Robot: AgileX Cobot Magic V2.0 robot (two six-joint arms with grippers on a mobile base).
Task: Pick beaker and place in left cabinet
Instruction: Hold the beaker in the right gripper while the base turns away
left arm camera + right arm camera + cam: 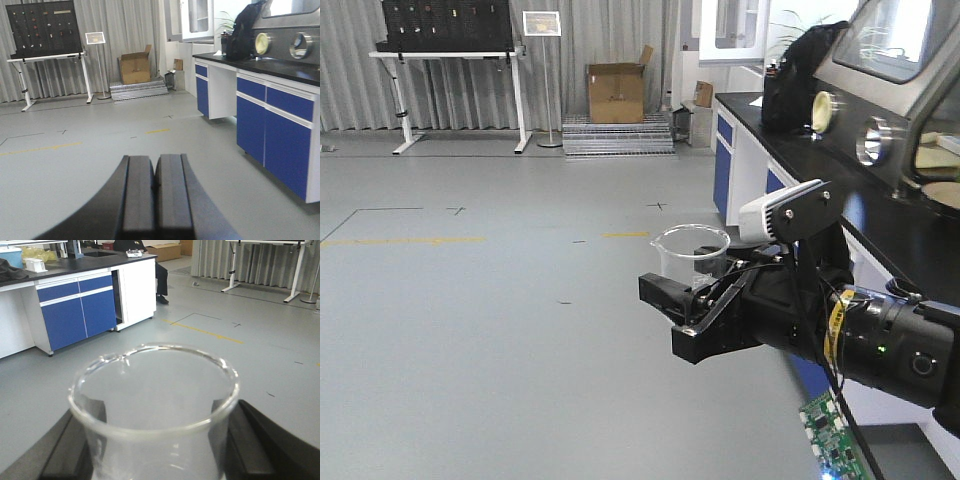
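The beaker (690, 250) is a clear glass cylinder with a pour spout, held upright in the air over the grey floor. My right gripper (680, 302) is shut on it, one black finger on each side of the glass. In the right wrist view the beaker (155, 405) fills the lower frame, and the right gripper (157, 452) shows a dark finger at each side of its wall. My left gripper (155, 175) is shut with nothing in it, pads pressed together. The left cabinet is out of view.
A lab bench (745, 150) with blue doors and a black top runs along the right, bearing a black bag (800, 75) and a steel glove box (900, 80). At the back stand a cardboard box (616, 92), a pegboard table (450, 40) and a sign stand (542, 30).
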